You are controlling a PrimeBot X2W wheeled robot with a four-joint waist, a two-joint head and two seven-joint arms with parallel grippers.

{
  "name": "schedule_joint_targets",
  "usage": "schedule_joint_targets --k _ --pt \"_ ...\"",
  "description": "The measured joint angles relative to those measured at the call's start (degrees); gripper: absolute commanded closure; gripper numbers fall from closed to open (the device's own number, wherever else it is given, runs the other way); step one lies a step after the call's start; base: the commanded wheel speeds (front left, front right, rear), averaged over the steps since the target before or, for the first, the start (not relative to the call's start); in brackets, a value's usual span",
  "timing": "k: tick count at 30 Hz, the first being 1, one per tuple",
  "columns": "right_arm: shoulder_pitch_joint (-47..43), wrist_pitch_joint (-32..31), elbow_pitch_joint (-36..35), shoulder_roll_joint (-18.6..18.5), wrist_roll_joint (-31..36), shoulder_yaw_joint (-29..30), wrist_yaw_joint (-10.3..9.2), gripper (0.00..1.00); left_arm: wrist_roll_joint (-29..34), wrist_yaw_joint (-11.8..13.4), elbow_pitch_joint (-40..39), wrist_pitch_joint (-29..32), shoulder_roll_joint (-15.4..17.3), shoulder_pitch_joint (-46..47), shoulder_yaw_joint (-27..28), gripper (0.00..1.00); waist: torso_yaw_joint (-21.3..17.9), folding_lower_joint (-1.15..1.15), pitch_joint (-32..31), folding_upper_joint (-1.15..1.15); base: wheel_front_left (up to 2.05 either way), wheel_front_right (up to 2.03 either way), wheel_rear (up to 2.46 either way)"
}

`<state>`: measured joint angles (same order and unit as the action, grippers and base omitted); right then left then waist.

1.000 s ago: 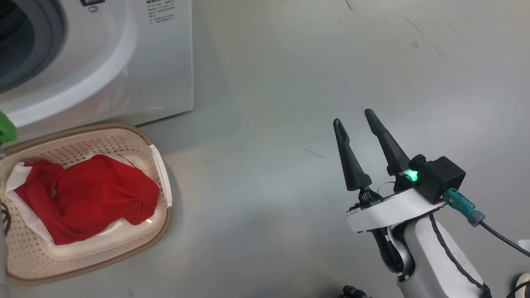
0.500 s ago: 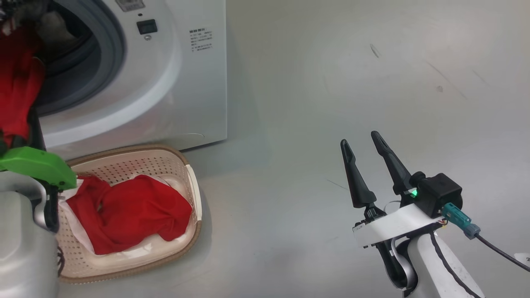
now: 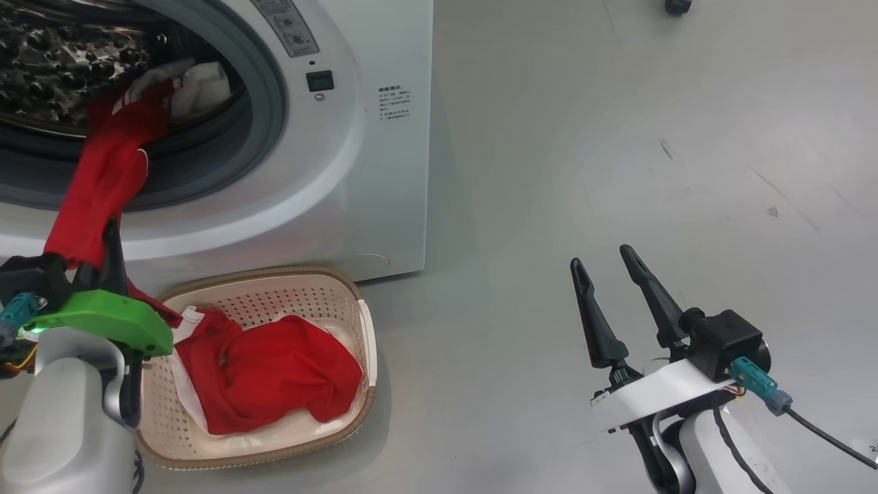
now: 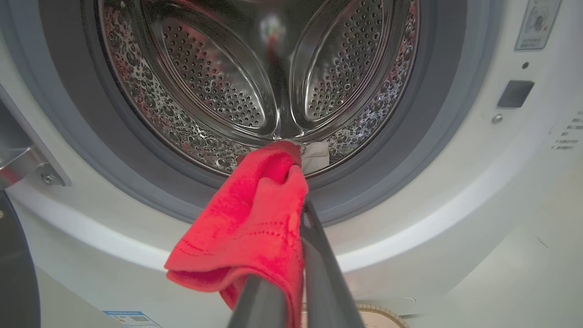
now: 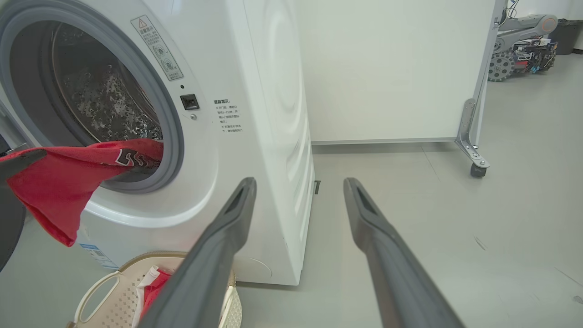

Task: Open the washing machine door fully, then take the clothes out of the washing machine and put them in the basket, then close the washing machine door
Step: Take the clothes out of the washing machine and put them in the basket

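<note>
The washing machine (image 3: pixel 357 137) stands at the upper left with its steel drum (image 4: pixel 273 68) exposed. The black rim of the washing machine door (image 4: pixel 13 273) shows swung aside at the left edge. A piece of the red clothes (image 3: pixel 103 178) stretches from the drum's mouth down to my left gripper (image 3: pixel 110 237), which is shut on it (image 4: pixel 255 218). A white bit of fabric (image 3: pixel 199 79) lies at the drum's lip. More red clothes (image 3: pixel 274 377) lie in the basket (image 3: pixel 343 302) on the floor before the machine. My right gripper (image 3: pixel 600 257) hangs open and holds nothing, well right of the basket.
Grey floor (image 3: pixel 617 137) stretches to the right of the machine. A white partition panel on a caster foot (image 5: pixel 473 159) stands behind, with a wheeled machine (image 5: pixel 524 45) beyond it at the far right.
The head camera has swung, so machine and basket sit further right and the drum comes into view. My left gripper, holding red cloth pulled from the drum, has come into view. The right gripper stays open.
</note>
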<state>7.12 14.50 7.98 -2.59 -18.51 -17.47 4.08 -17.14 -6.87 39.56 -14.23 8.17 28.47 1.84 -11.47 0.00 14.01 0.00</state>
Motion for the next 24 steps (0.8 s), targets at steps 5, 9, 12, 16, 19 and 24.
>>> schedule_joint_targets --k 5,9,12,16,19,24 --pt "-0.8 0.0 0.0 0.0 0.0 0.4 0.38 0.0 -1.3 0.0 -3.8 0.0 -0.1 -1.6 0.7 1.0 1.4 0.0 -1.6 0.0 0.0 0.0 0.0" --pt "-0.8 0.0 -0.1 0.0 0.0 0.4 0.41 0.0 -2.0 0.0 -9.6 0.0 0.0 -1.9 2.3 1.0 2.1 0.0 -2.3 0.0 0.0 0.0 0.0" --pt "-0.8 0.0 -0.1 0.0 0.0 0.5 0.52 0.0 -2.0 0.0 -15.7 -0.1 0.0 -1.9 3.7 1.0 2.3 0.0 -2.4 0.0 0.0 0.0 0.0" --pt "-0.8 0.0 -0.1 0.0 0.0 0.5 0.56 0.0 -1.8 0.0 -21.7 -0.2 0.0 -2.0 5.0 1.0 2.5 0.0 -2.5 0.0 0.0 0.0 0.0" --pt "-0.8 0.0 -0.2 0.0 0.0 0.5 0.57 0.0 -1.6 0.0 -25.6 -0.2 0.0 -2.5 5.9 1.0 2.4 0.0 -2.5 0.0 0.0 0.0 0.0" --pt "-0.9 0.0 -0.3 0.0 0.0 0.7 0.59 0.0 -1.2 -0.1 -32.7 -0.3 -0.3 -3.0 7.4 1.0 2.1 0.0 -2.4 0.0 0.0 0.0 0.0"
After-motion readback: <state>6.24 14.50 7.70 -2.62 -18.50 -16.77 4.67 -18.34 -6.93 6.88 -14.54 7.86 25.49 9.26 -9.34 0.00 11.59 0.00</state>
